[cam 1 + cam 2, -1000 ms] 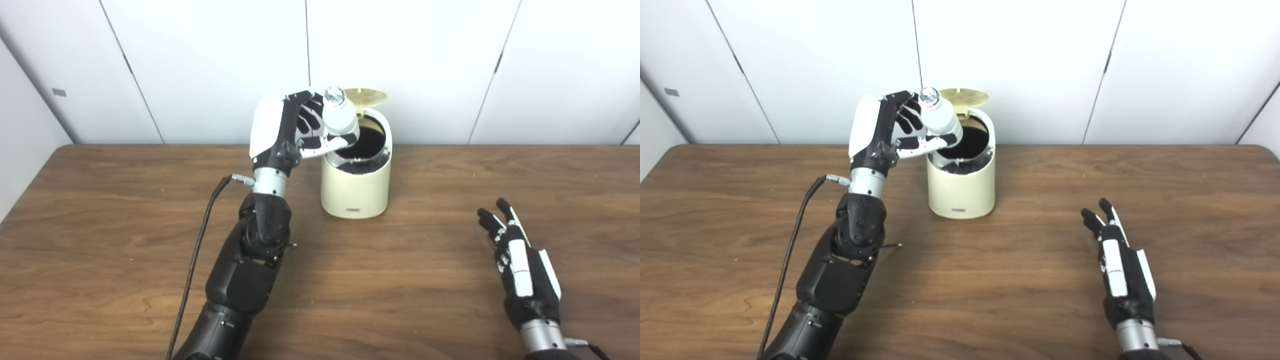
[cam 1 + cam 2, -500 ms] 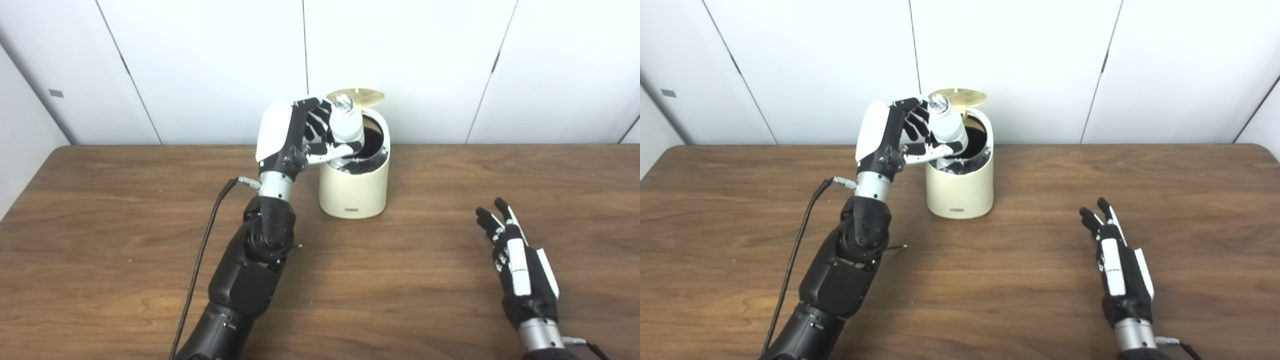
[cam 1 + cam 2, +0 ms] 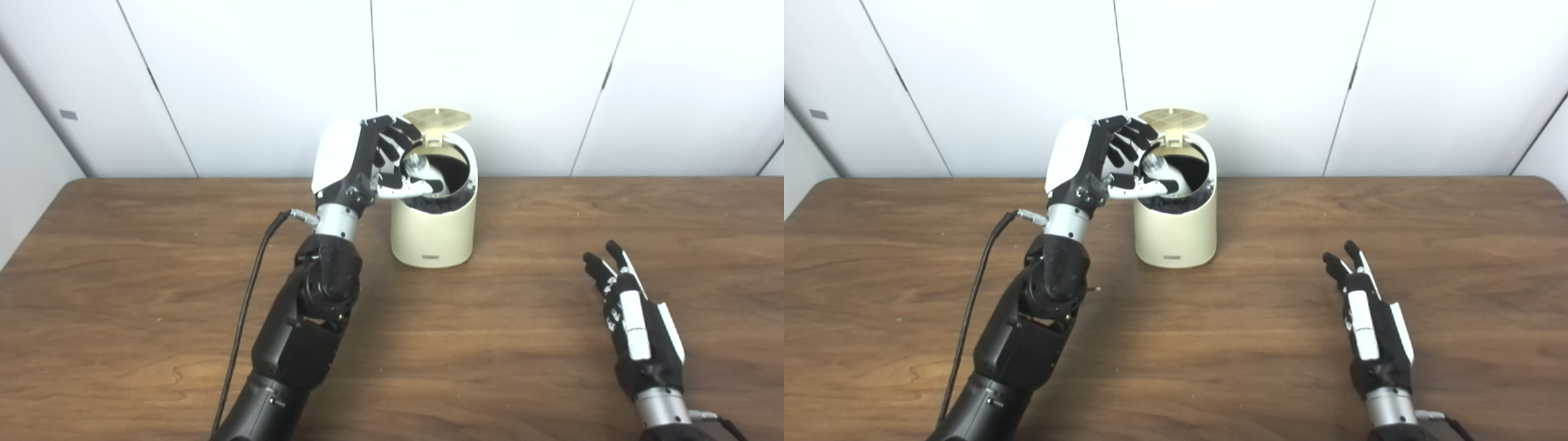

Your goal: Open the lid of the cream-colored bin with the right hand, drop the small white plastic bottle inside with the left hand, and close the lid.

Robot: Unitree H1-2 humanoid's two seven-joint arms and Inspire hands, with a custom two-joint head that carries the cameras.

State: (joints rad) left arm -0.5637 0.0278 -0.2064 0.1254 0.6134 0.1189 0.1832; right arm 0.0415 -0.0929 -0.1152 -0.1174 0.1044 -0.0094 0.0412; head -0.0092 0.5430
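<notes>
Dropping bottle (image 3: pixel 422 169) into bin (image 3: pixel 435 229), seemingly released.

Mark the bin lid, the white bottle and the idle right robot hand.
lid (image 3: pixel 436 117), left eye view, on its raised underside.
white bottle (image 3: pixel 1165 173), right eye view, on its body inside the bin mouth.
right robot hand (image 3: pixel 1366 318), right eye view, back of the hand.
</notes>
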